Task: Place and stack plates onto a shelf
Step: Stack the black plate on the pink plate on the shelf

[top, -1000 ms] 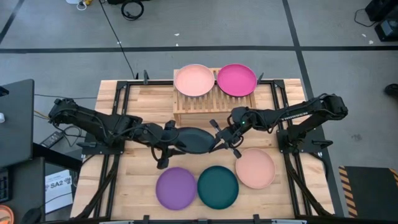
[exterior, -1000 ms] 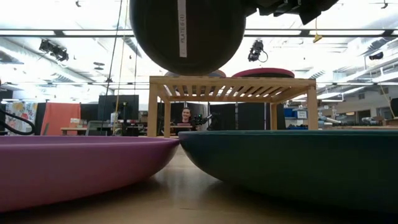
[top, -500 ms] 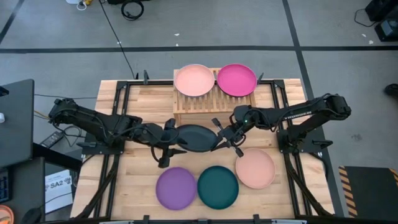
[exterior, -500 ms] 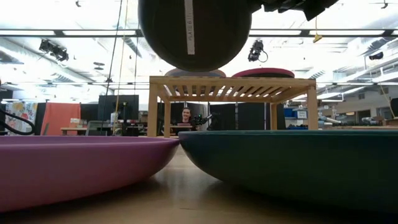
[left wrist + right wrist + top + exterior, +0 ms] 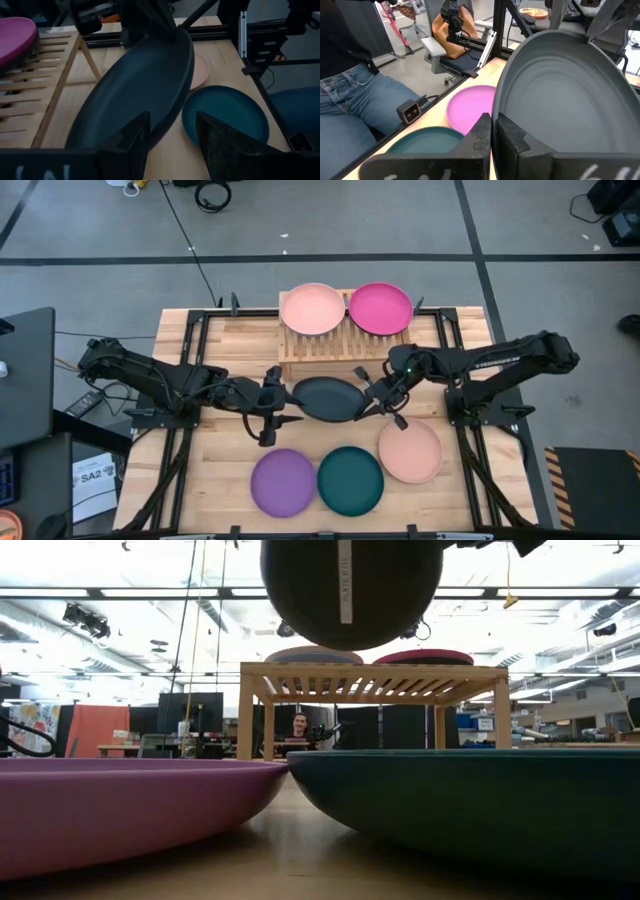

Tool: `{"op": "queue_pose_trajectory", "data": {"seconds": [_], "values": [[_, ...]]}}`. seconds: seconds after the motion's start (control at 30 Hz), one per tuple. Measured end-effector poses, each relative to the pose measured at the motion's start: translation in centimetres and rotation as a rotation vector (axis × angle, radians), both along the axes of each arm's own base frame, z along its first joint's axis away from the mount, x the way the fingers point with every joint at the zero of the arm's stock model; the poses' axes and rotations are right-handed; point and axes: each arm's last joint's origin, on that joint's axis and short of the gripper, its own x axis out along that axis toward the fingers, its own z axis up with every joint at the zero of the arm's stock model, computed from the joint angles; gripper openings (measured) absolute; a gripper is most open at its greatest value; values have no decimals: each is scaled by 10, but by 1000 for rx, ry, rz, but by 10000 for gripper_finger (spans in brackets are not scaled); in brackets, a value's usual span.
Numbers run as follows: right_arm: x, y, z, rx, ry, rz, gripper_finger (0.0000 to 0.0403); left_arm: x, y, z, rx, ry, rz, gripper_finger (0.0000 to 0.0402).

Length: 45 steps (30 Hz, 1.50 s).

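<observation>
Right tool (image 5: 376,403) is clamped on the right rim of the charcoal plate (image 5: 327,398); its wrist view shows both fingers closed tight on the rim. Left tool (image 5: 272,402) sits at the plate's left rim with its fingers parted either side of the edge, not visibly pinching. The plate is carried in the air, above the worktop (image 5: 220,340), as the low view shows its underside well clear of the surface.

Key relation: the shelf (image 5: 315,348) lies directly beyond the carried plate, toward the far edge of the worktop, with the plate just in front of the shelf's front rail. The plate hangs between the two tools, which face each other along the left-right line. Judgement: the carrying right arm is the nearer one to the magenta plate's side.

Shelf top is already partly occupied: peach plate on shelf (image 5: 312,308) on the left, magenta plate (image 5: 380,308) on the right, touching or nearly so. Bare slats remain in front of them, so the charcoal plate does not have to stack on one of them.

Near edge of the worktop: purple plate (image 5: 283,482), dark teal plate (image 5: 350,479), second peach plate (image 5: 410,450), all lying flat. None stands between the carried plate and the shelf. A person shows far behind in the low view.
</observation>
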Motion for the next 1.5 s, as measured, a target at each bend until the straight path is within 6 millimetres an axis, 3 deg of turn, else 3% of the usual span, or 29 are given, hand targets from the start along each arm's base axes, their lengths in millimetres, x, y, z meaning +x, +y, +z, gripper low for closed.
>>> {"op": "queue_pose_trajectory", "data": {"seconds": [0.53,1.0,1.23,1.5], "values": [[-50,-4,33,-39,-53,-89,18,0,0,-1,2,4,0,165],[-94,-20,62,-332,-255,-488,18,0,0,0,2,2,2,165],[-102,-42,59,-511,-181,-721,18,0,0,0,3,2,2,165],[-100,-74,42,-555,15,-851,18,0,0,0,2,1,2,165]]}}
